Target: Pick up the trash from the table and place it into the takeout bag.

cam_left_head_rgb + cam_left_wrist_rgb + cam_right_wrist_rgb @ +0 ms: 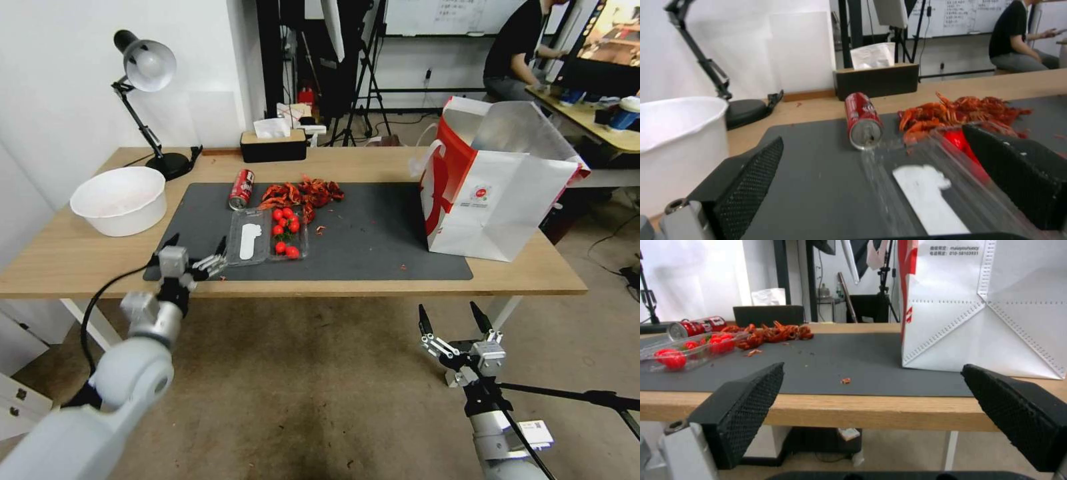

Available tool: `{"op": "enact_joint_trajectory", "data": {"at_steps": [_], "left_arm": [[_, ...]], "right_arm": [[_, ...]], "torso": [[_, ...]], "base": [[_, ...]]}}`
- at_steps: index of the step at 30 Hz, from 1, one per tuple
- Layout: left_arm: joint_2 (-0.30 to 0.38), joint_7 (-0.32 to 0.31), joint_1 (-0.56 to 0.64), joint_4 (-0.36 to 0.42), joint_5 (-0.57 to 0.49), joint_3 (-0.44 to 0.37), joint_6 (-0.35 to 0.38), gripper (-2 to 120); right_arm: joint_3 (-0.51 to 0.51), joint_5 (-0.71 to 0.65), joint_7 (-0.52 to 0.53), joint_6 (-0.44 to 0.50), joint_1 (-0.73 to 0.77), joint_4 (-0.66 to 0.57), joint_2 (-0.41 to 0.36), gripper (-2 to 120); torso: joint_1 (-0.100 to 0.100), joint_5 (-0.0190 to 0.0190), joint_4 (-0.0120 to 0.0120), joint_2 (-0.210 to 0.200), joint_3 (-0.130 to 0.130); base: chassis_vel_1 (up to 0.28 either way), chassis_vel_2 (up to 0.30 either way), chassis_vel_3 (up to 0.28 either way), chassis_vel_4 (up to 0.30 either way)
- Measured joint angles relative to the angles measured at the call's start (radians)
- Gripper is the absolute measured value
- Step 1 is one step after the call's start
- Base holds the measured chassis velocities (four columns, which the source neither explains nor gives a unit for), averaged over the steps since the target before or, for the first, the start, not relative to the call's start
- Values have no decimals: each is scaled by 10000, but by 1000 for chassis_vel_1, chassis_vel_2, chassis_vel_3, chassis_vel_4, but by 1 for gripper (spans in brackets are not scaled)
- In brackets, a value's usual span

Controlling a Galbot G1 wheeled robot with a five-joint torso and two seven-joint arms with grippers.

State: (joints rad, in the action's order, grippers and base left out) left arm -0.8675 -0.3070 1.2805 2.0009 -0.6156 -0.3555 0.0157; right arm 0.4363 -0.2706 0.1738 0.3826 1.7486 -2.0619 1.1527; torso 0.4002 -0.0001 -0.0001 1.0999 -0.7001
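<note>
A: Left gripper (196,244), lower left: jaws wide, holding nothing, beside the clear tray (267,235).
B: Right gripper (455,319), lower right, spread, empty. Can (241,189) lies upper-centre; bag (497,187) right.

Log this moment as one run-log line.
left tool: open, at mat's near edge by clear tray | right tool: open, below table edge | red can: lying on mat | takeout bag: upright

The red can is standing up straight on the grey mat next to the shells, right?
Not quite. The red can is lying on its side, not standing. The head view shows it tipped over on the grey mat beside the red shells.
</note>
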Motion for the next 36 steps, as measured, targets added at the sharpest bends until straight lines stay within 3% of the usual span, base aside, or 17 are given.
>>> {"op": "enact_joint_trajectory", "data": {"at_steps": [1,3,5,7,9,11,12,15,19,27,36], "left_arm": [[0,0,0,0,0,0,0,100],[317,99,-1469,-558,-767,541,677,100],[367,99,-1909,-726,-970,695,812,100],[511,7,-3971,-1683,-1968,1715,1556,100],[507,-32,-4401,-1939,-2141,2031,1743,100],[337,-288,-5625,-2698,-2366,3007,2224,100],[337,-288,-5625,-2698,-2366,3007,2224,100],[-56,-475,-6842,-3682,-2520,3840,2658,100],[-305,-620,-7419,-4295,-2667,4171,2901,100],[-1380,-1458,-9292,-6515,-3383,4859,4019,100],[-1715,-1363,-9664,-7075,-3892,4924,4783,100]], "right_arm": [[0,0,0,0,0,0,0,100],[-2,2,4,-23,-3,-24,-27,100],[-5,3,5,-25,-4,-26,-30,100],[-14,15,19,-48,-4,-29,-26,100],[-16,16,22,-52,-3,-28,-26,100],[-20,19,29,-63,-16,7,-34,100],[-20,19,29,-63,-16,7,-34,100],[1,19,52,-74,-24,68,-43,100],[29,19,59,-71,-5,93,-40,100],[160,12,58,51,144,187,11,100],[195,-5,54,99,150,241,26,100]], "torso": [[0,0,0,0,0],[0,-2,1,0,0],[0,-3,1,0,0],[0,0,0,0,0],[0,0,2,0,0],[0,-1,1,-1,-1],[0,-1,1,-1,-1],[0,1,0,-1,-1],[1,2,3,0,-1],[0,2,0,-1,0],[-1,0,2,-1,0]], "base": [[0,0,0,0],[0,0,0,0],[0,0,0,0],[0,0,0,0],[0,0,0,0],[0,0,0,0],[0,0,0,0],[0,0,0,0],[0,0,0,0],[0,0,0,0],[0,0,0,0]]}}
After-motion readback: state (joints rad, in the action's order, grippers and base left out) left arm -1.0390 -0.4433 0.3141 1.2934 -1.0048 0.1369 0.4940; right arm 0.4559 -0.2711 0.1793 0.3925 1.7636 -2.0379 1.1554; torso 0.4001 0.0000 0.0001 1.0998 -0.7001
